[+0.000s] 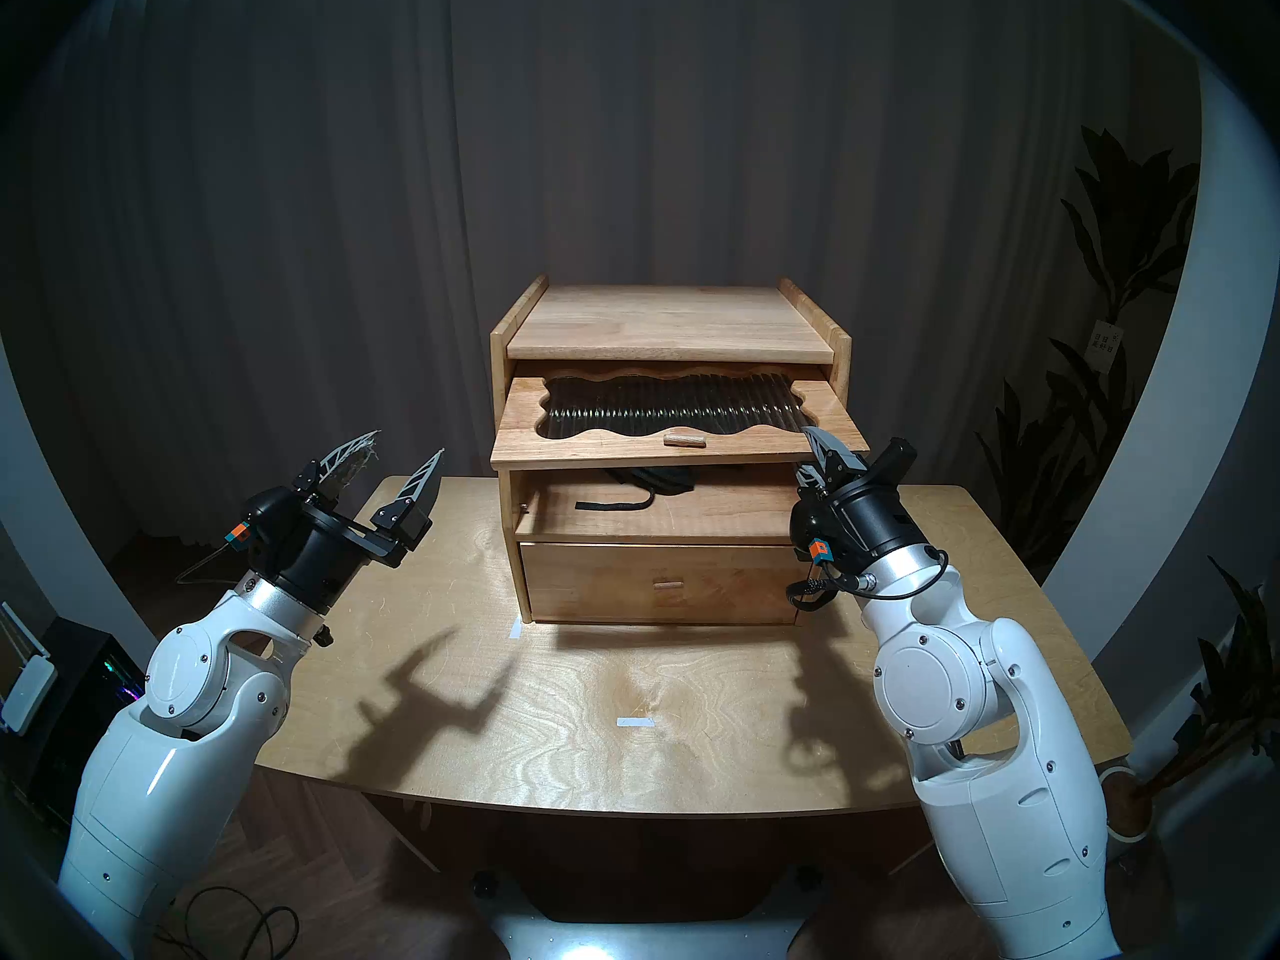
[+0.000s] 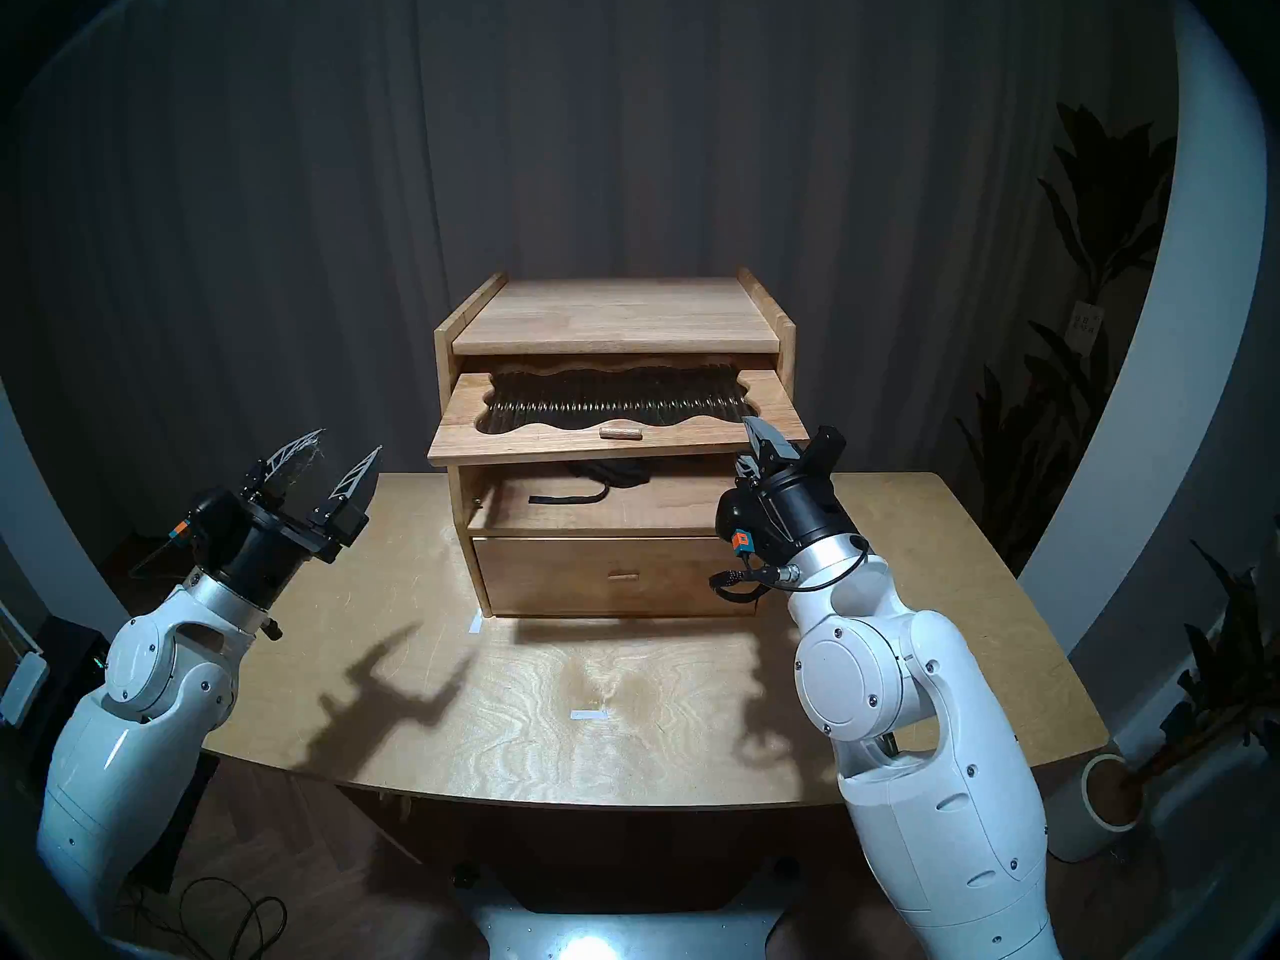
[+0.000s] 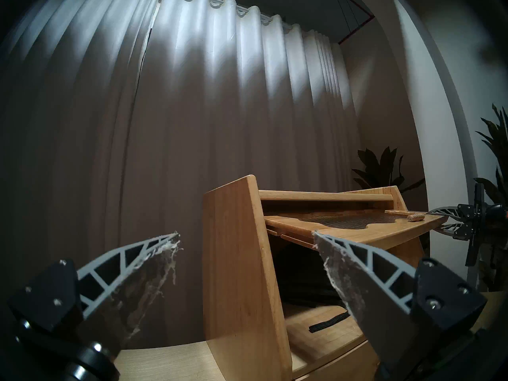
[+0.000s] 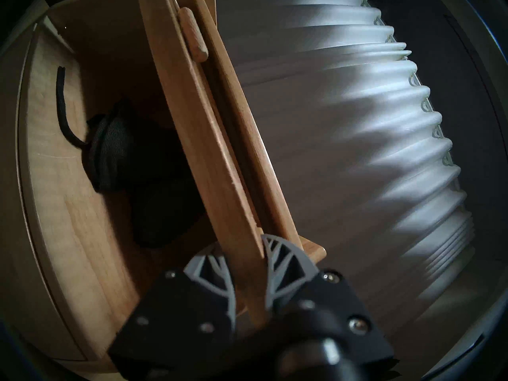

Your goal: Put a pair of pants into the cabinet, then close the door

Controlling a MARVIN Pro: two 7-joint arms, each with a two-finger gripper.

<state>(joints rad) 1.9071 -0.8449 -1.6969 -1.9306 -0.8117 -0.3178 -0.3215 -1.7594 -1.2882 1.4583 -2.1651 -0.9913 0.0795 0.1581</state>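
Note:
The light-wood cabinet stands at the back of the table. Its door, a flap with a wavy ribbed-glass window and a peg knob, is held up flat over the open compartment. My right gripper is shut on the door's right front corner; the right wrist view shows a finger on each face of the panel. The dark grey pants lie inside the compartment, their black drawstring trailing forward. My left gripper hangs open and empty, left of the cabinet and above the table.
The closed drawer with its own peg knob sits under the compartment. The wooden table carries two small white tape marks in front of the cabinet. A grey curtain hangs behind, and potted plants stand to the right.

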